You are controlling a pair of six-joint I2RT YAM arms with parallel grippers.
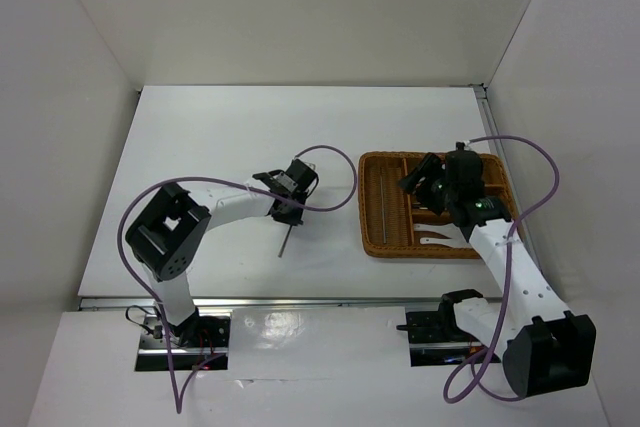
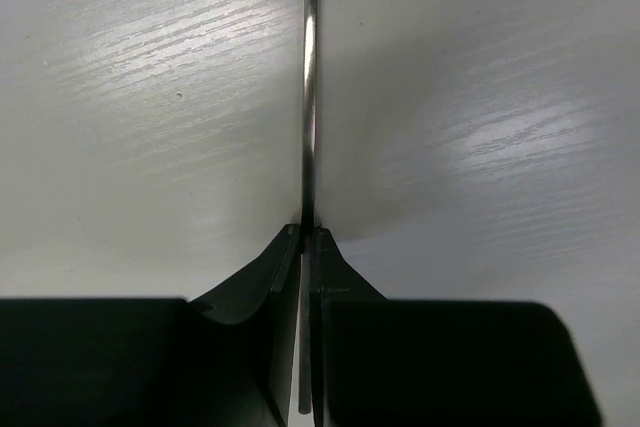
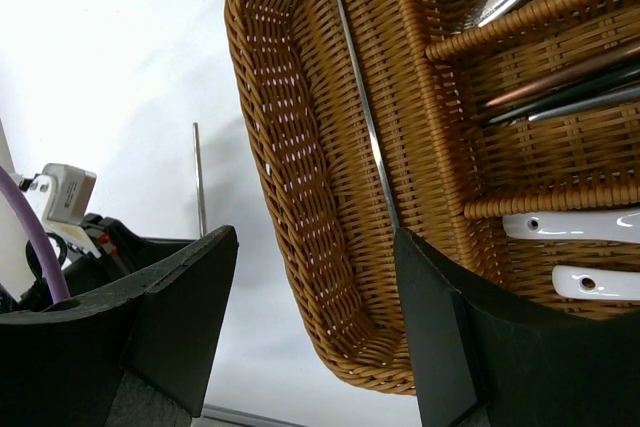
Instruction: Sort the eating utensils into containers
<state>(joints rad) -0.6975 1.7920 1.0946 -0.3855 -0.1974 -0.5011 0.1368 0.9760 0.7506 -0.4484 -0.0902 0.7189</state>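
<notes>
One white desk (image 1: 220, 137), carrying a wicker tray (image 1: 385, 247) off to the right. In the tray's long slot, one thin metal chopstick (image 3: 365, 117); white spoons (image 3: 590, 225) in a short compartment. Right hand (image 1: 425, 182) spread wide above the tray, holding nothing. Left hand (image 1: 290, 195), well apart from the tray, pressed together on the second chopstick (image 2: 310, 97), pinching it near its middle; unclear whether either end touches the desk. Probably best to lift straight, keep the stick level and parallel to the long slot, then lower it beside its mate before letting go. Some risk of swinging in so thin a pinch.
</notes>
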